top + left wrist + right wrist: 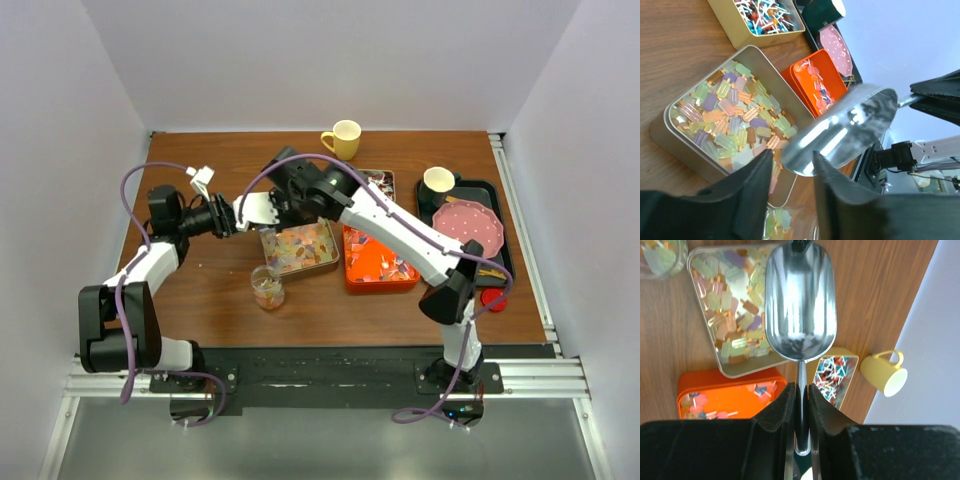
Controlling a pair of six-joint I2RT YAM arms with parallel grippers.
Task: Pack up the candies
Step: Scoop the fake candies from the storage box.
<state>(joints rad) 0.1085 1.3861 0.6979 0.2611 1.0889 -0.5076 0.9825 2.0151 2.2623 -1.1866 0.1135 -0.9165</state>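
The right gripper [801,390] is seen clamped on the thin handle of a metal scoop [800,300], which is held in the air over the left edge of the silver tin [662,132]. The left gripper [792,156] is held with its fingers apart, just left of that tin, and the bowl of the scoop is framed in the gap between them (whether it is touched cannot be told). The silver tin is filled with pastel candies [730,115]. Just beside it on the right, an orange tin [382,286] is set, with orange and red candies [372,258] scattered in it. Behind the silver tin and to its right, red, blue and white candies [765,12] are held in a gold tin [735,25]. In front of the silver tin, a clear cup [267,288] is stood with a few pastel candies inside. A yellow mug [343,138] is placed well behind the silver tin, and a pink plate [470,228] well to its right.
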